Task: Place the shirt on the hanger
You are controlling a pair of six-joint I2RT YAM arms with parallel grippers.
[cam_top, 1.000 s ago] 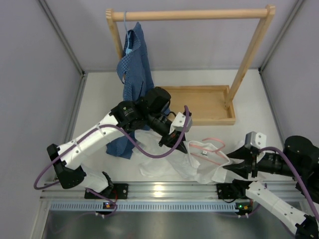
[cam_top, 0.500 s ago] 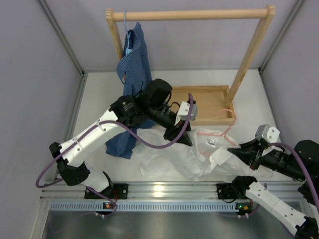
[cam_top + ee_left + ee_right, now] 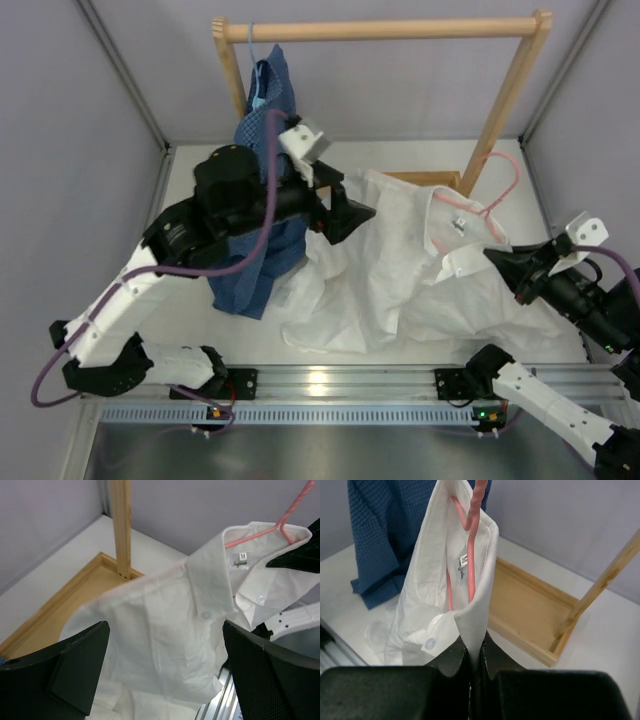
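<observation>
While pinching the shirt [image 3: 400,260] by its collar in the right claw [image 3: 476,652], right of centre above the table [image 3: 560,200], left claw [image 3: 350,213] spread alongside: seems nearly done, hanger [image 3: 470,555] inside collar; shoulders unconfirmed.

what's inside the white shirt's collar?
The pink hanger: its neck and upper wires show, beside a size label. Its lower frame is hidden under the shirt cloth.
</observation>
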